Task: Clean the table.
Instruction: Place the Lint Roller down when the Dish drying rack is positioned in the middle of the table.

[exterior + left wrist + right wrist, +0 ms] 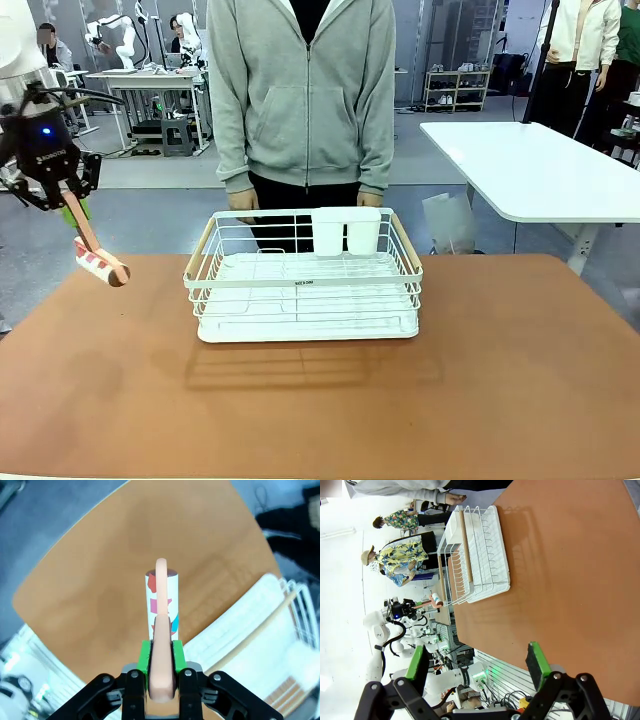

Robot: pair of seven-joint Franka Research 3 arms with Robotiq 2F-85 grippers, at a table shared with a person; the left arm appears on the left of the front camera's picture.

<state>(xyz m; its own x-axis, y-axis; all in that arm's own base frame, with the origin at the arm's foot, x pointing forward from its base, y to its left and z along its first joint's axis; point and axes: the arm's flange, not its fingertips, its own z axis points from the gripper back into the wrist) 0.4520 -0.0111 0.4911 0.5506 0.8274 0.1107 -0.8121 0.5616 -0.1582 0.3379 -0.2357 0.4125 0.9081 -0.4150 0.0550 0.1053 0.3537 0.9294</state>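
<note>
The reddish-brown table (300,400) spreads across the front view. Above its left corner, my left gripper (72,205) is shut on the pink handle (161,650) of a lint roller (101,265). The roller slants down and to the right and hangs clear of the top. In the left wrist view its white roll (162,597) with red and blue patches points out over the table (100,580). My right gripper (477,660) is open and holds nothing, high over the table (560,570).
A white wire rack (305,290) with wooden handles and two white cups (345,232) stands mid-table. A person in a grey hoodie (300,90) stands right behind it. A white-topped table (540,165) sits at the back right.
</note>
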